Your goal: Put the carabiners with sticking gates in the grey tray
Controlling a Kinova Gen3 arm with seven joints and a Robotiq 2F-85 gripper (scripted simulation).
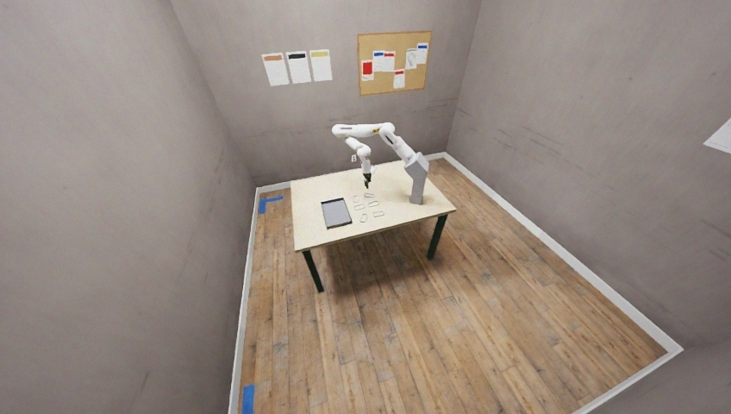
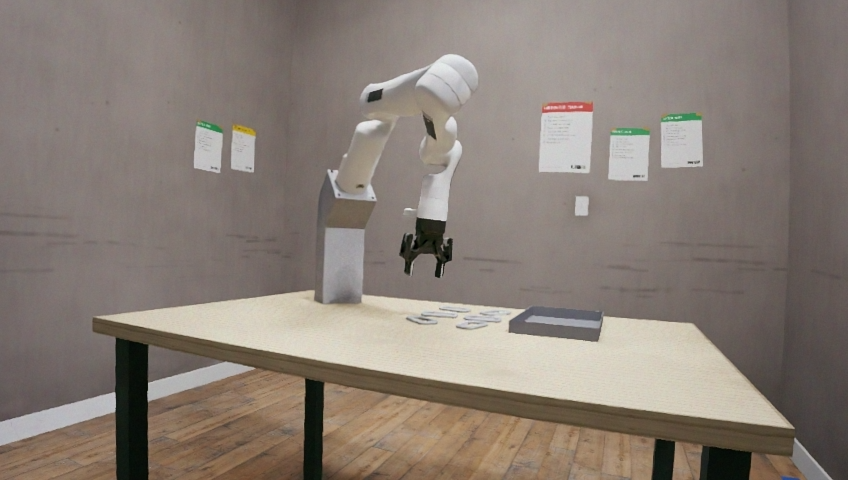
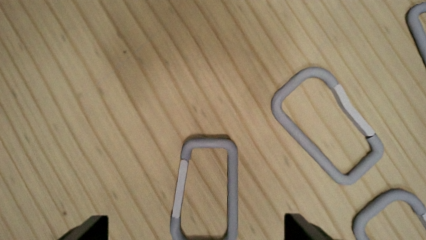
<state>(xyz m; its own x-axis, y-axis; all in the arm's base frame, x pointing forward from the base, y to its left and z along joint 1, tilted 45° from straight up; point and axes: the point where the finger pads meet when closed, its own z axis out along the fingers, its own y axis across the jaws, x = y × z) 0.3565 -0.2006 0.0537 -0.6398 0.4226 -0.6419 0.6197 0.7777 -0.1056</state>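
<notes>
The white arm (image 1: 359,129) (image 2: 392,98) is being carried by a grey pedestal (image 1: 417,187) (image 2: 343,261) and is being held arched over the table (image 1: 308,235) (image 2: 357,368), its elbow raised and its wrist directed downward. The gripper (image 1: 366,185) (image 2: 424,274) (image 3: 196,227) is being held above the table top with its fingers spread wide, nothing being gripped between them.

Six carabiners (image 1: 359,210) (image 2: 421,322) are being supported flat by the table, grouped beside the grey tray (image 1: 335,212) (image 2: 553,328) and outside it. In the wrist view, one carabiner (image 3: 232,190) is being framed low between the fingertips, well below them; its grey loop is being closed along one long side by a straight, paler gate (image 3: 180,189). Another carabiner (image 3: 305,142) is being shown at a slant beyond it, its pale gate (image 3: 353,111) being seated against the frame at both ends. Two more are being cut off by the picture's right edge. Whether any gate is being held by sticking cannot be told.
</notes>
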